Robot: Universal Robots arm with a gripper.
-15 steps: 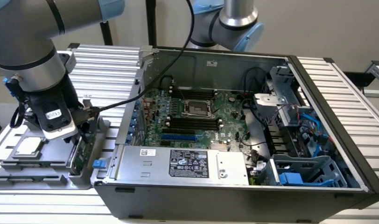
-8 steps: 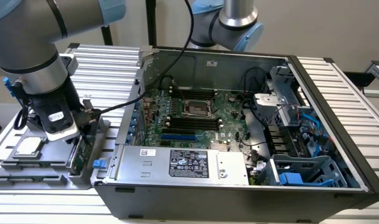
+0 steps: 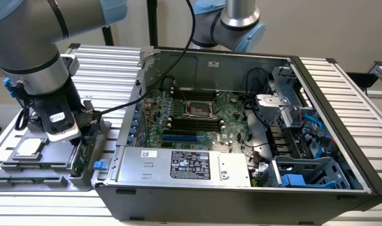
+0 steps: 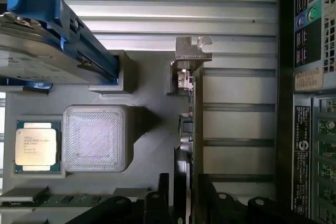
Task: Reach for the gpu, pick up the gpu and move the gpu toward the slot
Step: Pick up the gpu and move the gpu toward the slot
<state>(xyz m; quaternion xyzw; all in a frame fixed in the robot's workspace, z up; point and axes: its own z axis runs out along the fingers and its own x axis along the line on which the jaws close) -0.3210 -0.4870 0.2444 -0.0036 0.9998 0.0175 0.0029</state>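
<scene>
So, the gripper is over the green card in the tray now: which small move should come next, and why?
Probably shut the gripper on the green card. The card stands on edge in the grey tray, and one finger shows on each side of it, seemingly open, so it looks centred. How deep the fingers reach I cannot tell.

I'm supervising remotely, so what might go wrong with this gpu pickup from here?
The gpu stands on edge in the grey tray; an off-centre gripper might tilt or jam it on lifting. The computer case wall rises right beside the tray, so a low carry may snag the card.
</scene>
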